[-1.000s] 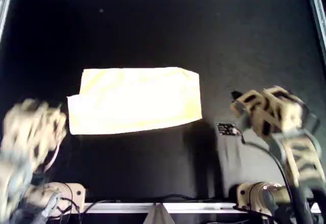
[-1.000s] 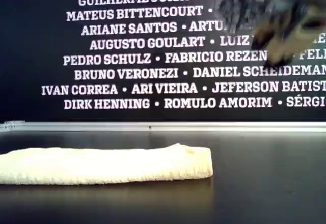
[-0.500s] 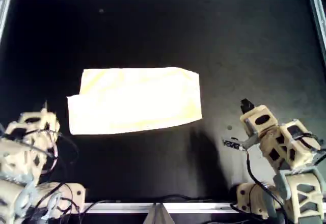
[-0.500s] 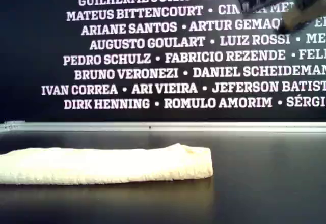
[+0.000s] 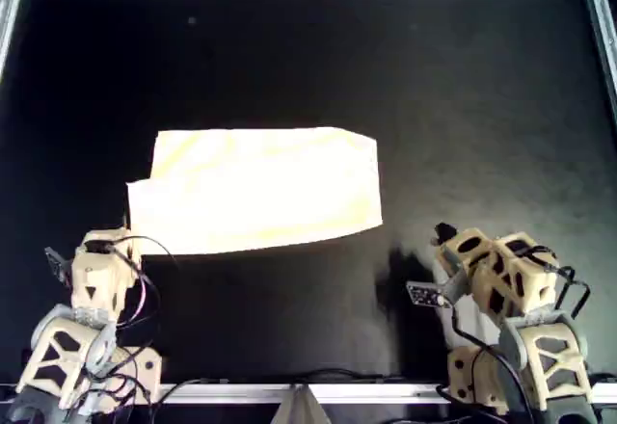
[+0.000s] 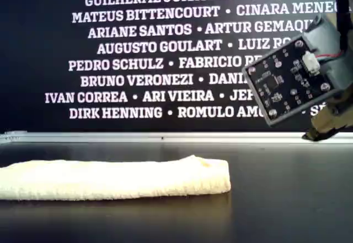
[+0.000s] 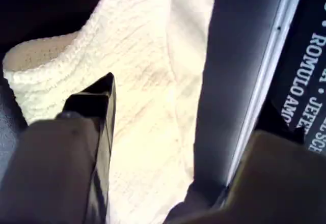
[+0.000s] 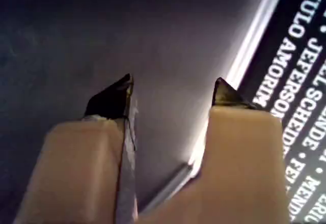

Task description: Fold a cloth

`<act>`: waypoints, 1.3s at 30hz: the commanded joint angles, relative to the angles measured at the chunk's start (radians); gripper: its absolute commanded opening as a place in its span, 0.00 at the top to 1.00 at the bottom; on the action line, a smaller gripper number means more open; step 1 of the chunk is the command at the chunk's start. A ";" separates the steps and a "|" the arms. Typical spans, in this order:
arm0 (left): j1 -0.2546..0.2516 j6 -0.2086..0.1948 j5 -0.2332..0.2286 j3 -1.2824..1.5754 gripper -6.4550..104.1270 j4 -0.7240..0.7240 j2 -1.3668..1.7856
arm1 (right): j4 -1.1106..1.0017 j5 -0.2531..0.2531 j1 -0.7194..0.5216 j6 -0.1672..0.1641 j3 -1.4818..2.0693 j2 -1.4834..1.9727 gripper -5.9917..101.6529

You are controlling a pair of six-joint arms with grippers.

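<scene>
Cream cloth (image 5: pixel 255 189), apparently folded, flat on table

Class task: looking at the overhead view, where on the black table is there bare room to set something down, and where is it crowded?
Bare: between the cloth and the table's far rim, and right of the cloth. Crowded: the near edge, where both arms sit.

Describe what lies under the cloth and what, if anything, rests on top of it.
The cloth lies folded on the black table; nothing rests on top of it. Its upper layer covers a lower layer, which peeks out along one end. Whatever else lies beneath is hidden.
</scene>
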 commanded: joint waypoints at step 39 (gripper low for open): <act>-0.003 -0.003 0.008 -0.009 0.07 -0.026 0.008 | -0.345 -0.008 0.357 0.350 -0.999 -1.621 0.24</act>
